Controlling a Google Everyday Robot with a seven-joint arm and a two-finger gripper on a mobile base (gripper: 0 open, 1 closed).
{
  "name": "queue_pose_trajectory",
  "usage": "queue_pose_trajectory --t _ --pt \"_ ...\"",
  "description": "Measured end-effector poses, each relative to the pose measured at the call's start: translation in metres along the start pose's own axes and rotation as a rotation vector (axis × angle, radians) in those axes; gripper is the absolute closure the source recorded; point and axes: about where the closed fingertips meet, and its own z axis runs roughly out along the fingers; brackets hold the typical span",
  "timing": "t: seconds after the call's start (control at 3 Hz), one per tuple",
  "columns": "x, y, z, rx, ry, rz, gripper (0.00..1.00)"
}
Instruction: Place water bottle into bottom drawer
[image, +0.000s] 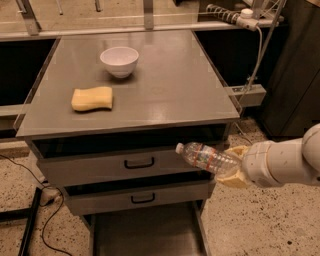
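Note:
The water bottle (206, 157) is clear and crinkled, with a white cap pointing left and a red and green label band. My gripper (232, 167) is shut on its base end and holds it nearly level in the air, in front of the right end of the upper of the two grey drawer fronts. The white arm (285, 162) comes in from the right edge. The bottom drawer (145, 235) is pulled out at the bottom of the picture, a dark flat floor with thin grey side walls, below and left of the bottle.
A grey cabinet top (165, 85) bears a white bowl (119, 60) and a yellow sponge (92, 98). Two drawer fronts with black handles (139, 163) sit below it. Cables (30, 220) lie on the speckled floor at left. A dark cabinet (295, 70) stands at right.

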Motion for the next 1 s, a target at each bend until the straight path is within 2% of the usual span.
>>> queue_pose_trajectory --t 0.33,0.67,1.0 --pt "0.011 0.032 0.036 -0.072 -0.028 0.027 1.00" --pt "0.020 0.060 0.068 -0.095 -0.068 0.017 1.00" --pt "0.036 0.078 0.101 -0.077 -0.071 0.004 1.00"
